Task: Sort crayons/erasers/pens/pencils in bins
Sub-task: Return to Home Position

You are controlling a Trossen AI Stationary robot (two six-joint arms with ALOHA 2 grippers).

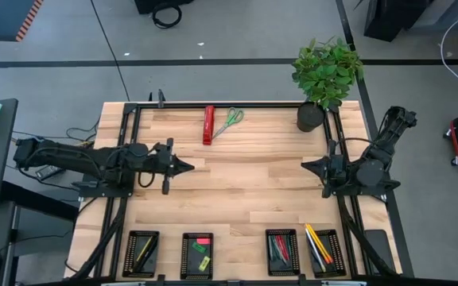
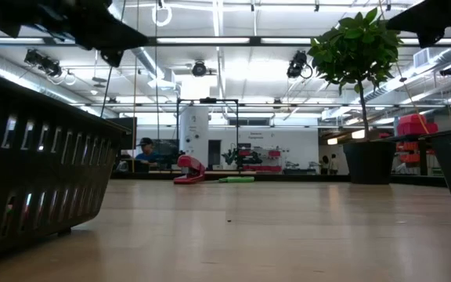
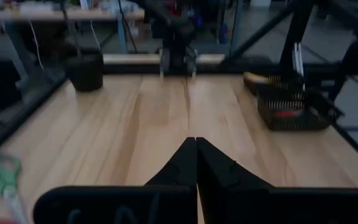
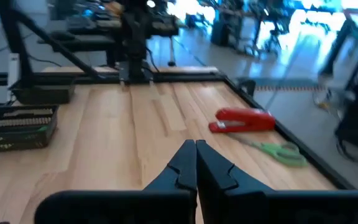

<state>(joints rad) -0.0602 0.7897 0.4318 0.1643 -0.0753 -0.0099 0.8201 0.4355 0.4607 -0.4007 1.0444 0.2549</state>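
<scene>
From above, both arms hover over the bare surface [image 1: 237, 191]; the left end effector [image 1: 188, 167] and right end effector [image 1: 305, 166] are pinched closed, empty. Four bins [image 1: 141, 253] line the near edge, holding the pencils [image 1: 318, 243], crayons [image 1: 281, 249] and erasers [image 1: 200, 253]. Each wrist view shows fingertips [image 3: 195, 163] touching.

**Table layout**

Four bins in a row along near edge of table [image 1: 237, 199]: pens [image 1: 144, 251] in far-left bin [image 1: 141, 253], erasers [image 1: 201, 253] in next bin [image 1: 197, 254], crayons [image 1: 281, 251] in third bin [image 1: 281, 253], pencils [image 1: 317, 245] in far-right bin [image 1: 324, 253]. Stapler [image 1: 208, 125] w/ scissors [image 1: 230, 122] just beside it at far edge, centre. Plant pot [image 1: 310, 117] at far right corner.
</scene>
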